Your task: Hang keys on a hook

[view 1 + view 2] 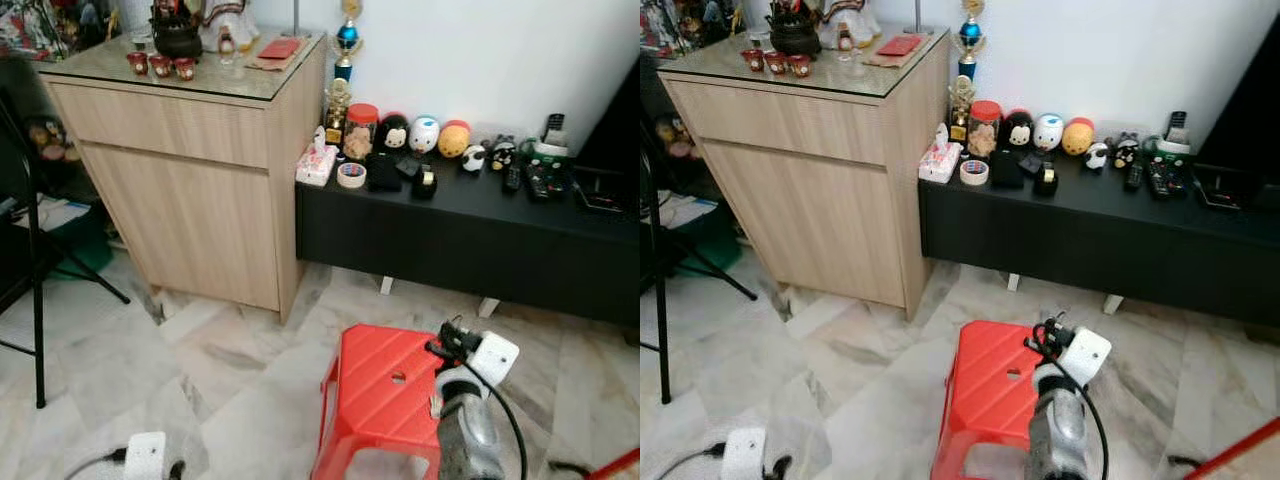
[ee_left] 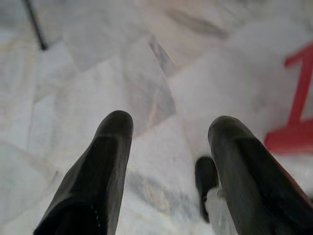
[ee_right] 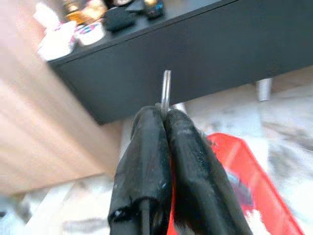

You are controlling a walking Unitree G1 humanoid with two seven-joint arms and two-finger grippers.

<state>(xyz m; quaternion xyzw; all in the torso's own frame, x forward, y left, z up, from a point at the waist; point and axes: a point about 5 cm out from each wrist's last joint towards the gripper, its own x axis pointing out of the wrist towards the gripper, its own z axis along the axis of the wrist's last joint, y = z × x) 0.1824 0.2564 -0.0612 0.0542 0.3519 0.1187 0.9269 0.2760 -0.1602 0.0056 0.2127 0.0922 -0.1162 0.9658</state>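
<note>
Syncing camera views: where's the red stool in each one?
Left eye: red stool at bottom centre, beside the right arm.
Right eye: bottom centre.
Left wrist: red edge on the floor beyond the open left gripper.
Right wrist: beneath the right gripper, shut on the key.
Shared landmark: black low cabinet behind the stool.

A red plastic stool (image 1: 385,395) stands on the marble floor (image 1: 200,370) before a low black cabinet (image 1: 470,235) lined with round toys (image 1: 424,135), beside a wooden cupboard (image 1: 190,170).
</note>
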